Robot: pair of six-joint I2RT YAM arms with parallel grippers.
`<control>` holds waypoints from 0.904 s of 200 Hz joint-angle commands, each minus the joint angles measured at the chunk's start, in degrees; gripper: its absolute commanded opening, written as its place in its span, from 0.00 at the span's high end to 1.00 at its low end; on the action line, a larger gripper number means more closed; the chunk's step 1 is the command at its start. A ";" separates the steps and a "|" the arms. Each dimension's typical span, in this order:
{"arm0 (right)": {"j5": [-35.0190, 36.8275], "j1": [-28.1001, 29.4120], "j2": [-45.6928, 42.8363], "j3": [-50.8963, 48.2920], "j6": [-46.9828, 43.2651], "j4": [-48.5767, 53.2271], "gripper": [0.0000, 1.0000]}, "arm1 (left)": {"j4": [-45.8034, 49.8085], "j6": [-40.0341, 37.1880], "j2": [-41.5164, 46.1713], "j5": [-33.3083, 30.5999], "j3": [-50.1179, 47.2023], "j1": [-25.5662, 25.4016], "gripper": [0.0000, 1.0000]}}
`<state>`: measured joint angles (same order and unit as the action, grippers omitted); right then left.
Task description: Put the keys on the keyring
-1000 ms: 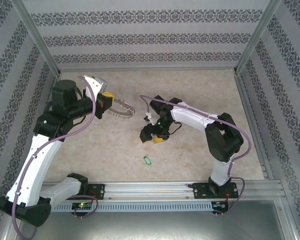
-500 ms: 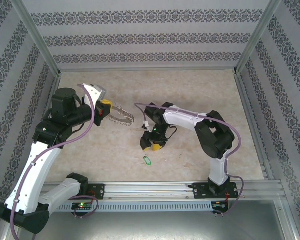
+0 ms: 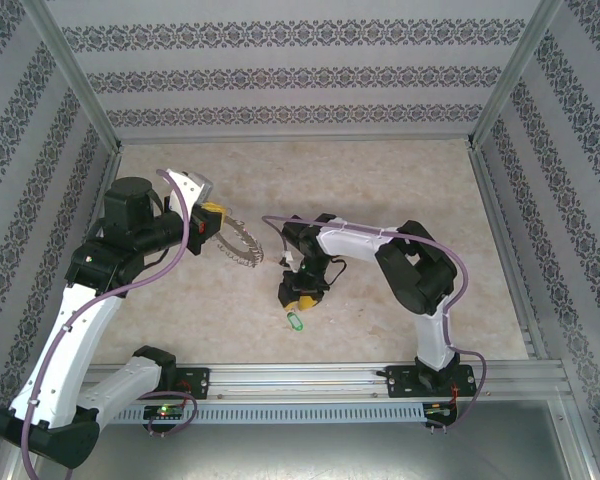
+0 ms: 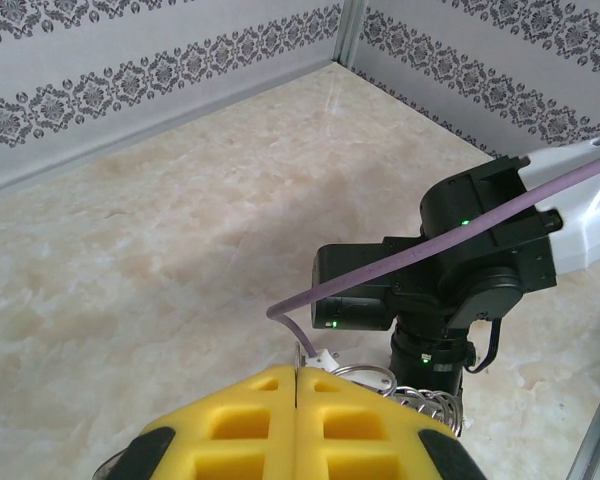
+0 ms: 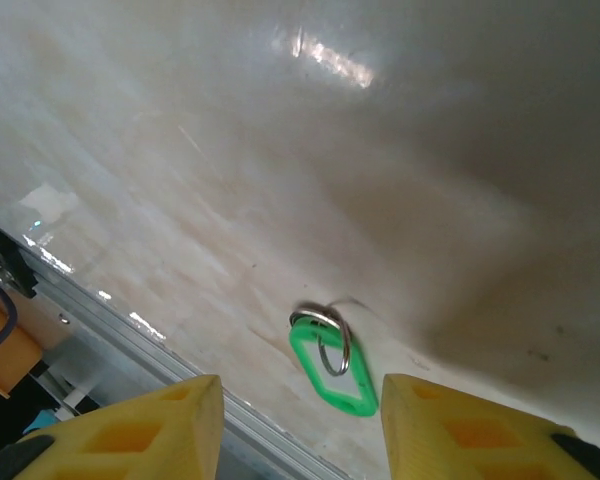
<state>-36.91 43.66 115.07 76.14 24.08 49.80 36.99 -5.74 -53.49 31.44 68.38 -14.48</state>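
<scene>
The key [image 3: 295, 321], tiny with a bright green head and a small silvery loop, lies flat on the table near the front edge. My right gripper [image 3: 298, 297] hovers just behind it, pointing down. In the right wrist view the key [image 5: 332, 362] lies between and just beyond my open right gripper [image 5: 298, 392], untouched by the yellow pads [image 5: 170, 420]. The keyring [image 3: 242, 240], dark with a silvery fringe, juts out of my left gripper [image 3: 214, 221]. In the left wrist view my left gripper [image 4: 299, 378] is shut on its thin edge, with wire loops of the keyring [image 4: 420, 392] showing to the right.
A metal rail [image 3: 310, 376] runs along the table's near edge, close to the key, and the rail [image 5: 130, 318] passes just below it in the right wrist view. The right arm's wrist [image 4: 450, 290] stands close in front of the left gripper. Patterned walls enclose the table.
My right gripper has come down and toward the near edge, over the green key, and its jaws have narrowed. The left arm has lowered the keyring slightly.
</scene>
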 commanded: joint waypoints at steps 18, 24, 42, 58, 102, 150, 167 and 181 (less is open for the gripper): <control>-0.04 0.36 1.33 -0.74 0.84 -0.90 0.62 | -0.13 0.46 1.24 1.65 1.47 0.95 1.00; -0.24 0.36 1.42 -0.73 0.84 -1.06 0.64 | -0.09 0.46 1.21 1.71 1.50 0.95 1.00; -0.56 0.44 1.74 -0.64 0.89 -1.37 0.69 | 0.01 0.47 1.27 1.78 1.60 0.98 1.00; -0.88 0.43 1.89 -0.89 1.06 -1.71 0.71 | 0.20 0.46 1.22 1.78 1.81 0.98 1.00; -0.97 0.54 2.14 -1.52 1.09 -2.39 0.75 | 0.86 0.32 1.48 1.66 1.93 1.08 1.00; -0.72 0.73 2.07 -1.56 1.43 -2.81 0.82 | 1.55 0.29 1.93 2.04 1.87 1.21 1.00; -0.71 0.72 2.11 -1.48 1.40 -2.78 0.86 | 1.76 0.26 2.08 2.19 1.78 1.21 1.00; -0.71 0.74 2.18 -1.40 1.31 -2.65 0.87 | 1.77 0.29 2.17 2.13 1.80 1.29 1.00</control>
<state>-36.97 43.77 116.44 75.20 25.17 46.83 38.33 -5.72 -52.64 32.38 68.49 -14.11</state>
